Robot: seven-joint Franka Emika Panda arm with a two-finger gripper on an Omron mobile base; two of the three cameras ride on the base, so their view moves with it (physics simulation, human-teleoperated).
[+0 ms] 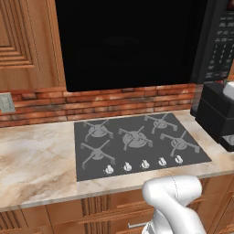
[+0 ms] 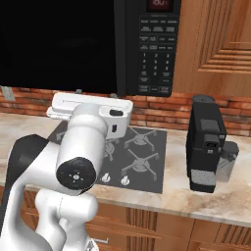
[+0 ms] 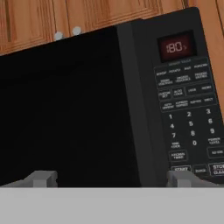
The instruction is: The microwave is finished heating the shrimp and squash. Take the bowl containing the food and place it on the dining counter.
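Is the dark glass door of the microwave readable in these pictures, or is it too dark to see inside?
In all three views the black box-shaped microwave has a uniformly black door, without glare or reflection; nothing inside is visible. Hand view: the red display glows slightly blurred.

1. the microwave (image 1: 132, 41) hangs on the wall above the cooktop (image 1: 137, 144), between two wooden cabinets (image 1: 23, 41).
2. its button panel (image 2: 156, 54) is on the right side of the door.
3. the cooktop lies in the surface (image 1: 36, 160), in front of the brick wall (image 1: 91, 103).
4. a coffee machine (image 2: 208, 144) stands on the surface, right of the cooktop.
5. a wall outlet (image 1: 6, 102) is left on the brick wall.
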